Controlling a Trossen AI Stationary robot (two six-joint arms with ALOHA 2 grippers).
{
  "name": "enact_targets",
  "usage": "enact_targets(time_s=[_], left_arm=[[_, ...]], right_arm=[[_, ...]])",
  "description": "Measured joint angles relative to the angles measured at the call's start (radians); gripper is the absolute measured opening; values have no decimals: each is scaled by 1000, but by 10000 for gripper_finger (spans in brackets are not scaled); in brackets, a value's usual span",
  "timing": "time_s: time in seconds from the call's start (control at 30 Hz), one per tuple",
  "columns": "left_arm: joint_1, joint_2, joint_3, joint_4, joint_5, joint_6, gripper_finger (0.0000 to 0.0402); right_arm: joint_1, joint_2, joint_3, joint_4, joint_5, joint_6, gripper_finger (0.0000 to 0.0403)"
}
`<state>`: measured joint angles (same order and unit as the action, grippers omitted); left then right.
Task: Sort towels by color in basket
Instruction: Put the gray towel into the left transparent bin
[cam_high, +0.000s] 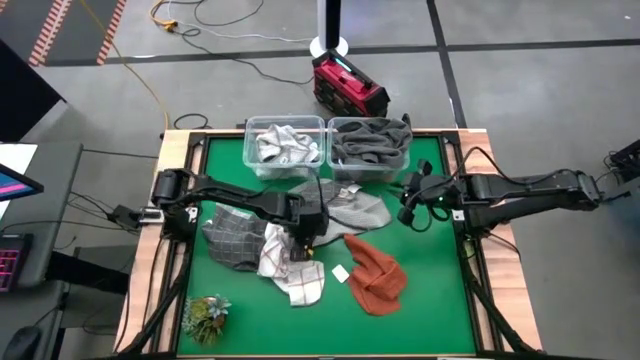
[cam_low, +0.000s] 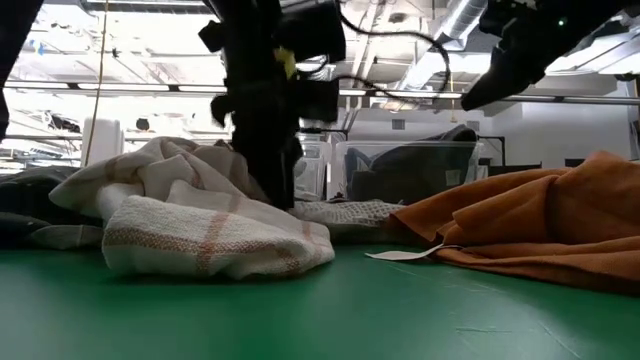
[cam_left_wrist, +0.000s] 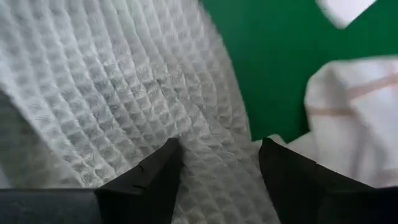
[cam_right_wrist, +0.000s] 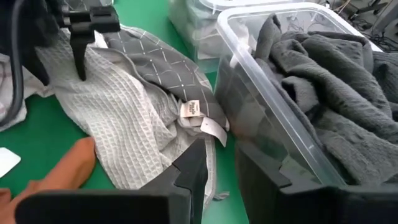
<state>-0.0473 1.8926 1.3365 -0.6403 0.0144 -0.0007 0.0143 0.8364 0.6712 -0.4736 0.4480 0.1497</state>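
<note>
**Towels spread on the green surface, two bins filled at the back**

Towels lie loose across the middle of the green surface (cam_high: 420, 310). Largest is the grey waffle-weave towel (cam_high: 352, 208) just in front of the bins, with a dark grey diamond-patterned towel (cam_right_wrist: 163, 61) lying over it. On its left is a grey checked towel (cam_high: 232, 236), and beside that a white towel with rust stripes (cam_high: 295, 272). A rust orange towel (cam_high: 376, 272) lies bunched on the right.

At the back edge stand two clear plastic bins side by side: the left bin (cam_high: 249, 150) holds pale cloths, the right bin (cam_high: 408, 150) holds dark grey ones.

The left claw (cam_high: 303, 243) points down among the towels at the centre, its fingers (cam_left_wrist: 149, 177) spread with waffle cloth between them. The right claw (cam_high: 410, 208) hovers just in front of the dark bin, its fingers a little apart and pinching nothing.

A small green plant (cam_high: 204, 316) sits at the front left corner. A white sewn-in label (cam_right_wrist: 191, 109) shows on the dark towel; its print cannot be read. A loose white tag (cam_high: 341, 273) lies beside the orange towel.
</note>
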Motion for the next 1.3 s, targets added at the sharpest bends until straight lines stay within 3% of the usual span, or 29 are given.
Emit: enact_targets(time_s=[0.23,0.3,0.43,0.5,0.73,1.1,1.2,1.3], left_arm=[[-21,47,3,-16,-108,113,188],[-36,41,2,-14,-155,154,151],[-47,13,5,-26,-191,189,36],[-45,-9,5,-27,-191,187,14],[-31,-189,5,32,-215,175,5],[38,-592,5,168,-505,241,7],[67,-662,5,178,-501,239,10],[89,-703,5,179,-408,237,12]], right_arm=[[0,4,-1,5,0,0,113],[0,4,-1,4,0,0,113],[0,4,-1,5,-1,0,113],[0,4,-1,4,-1,0,113],[0,4,-1,5,-1,0,113],[6,4,-1,51,-2,-27,113],[6,4,-1,52,-5,-27,113],[6,4,-1,53,-5,-29,113]])
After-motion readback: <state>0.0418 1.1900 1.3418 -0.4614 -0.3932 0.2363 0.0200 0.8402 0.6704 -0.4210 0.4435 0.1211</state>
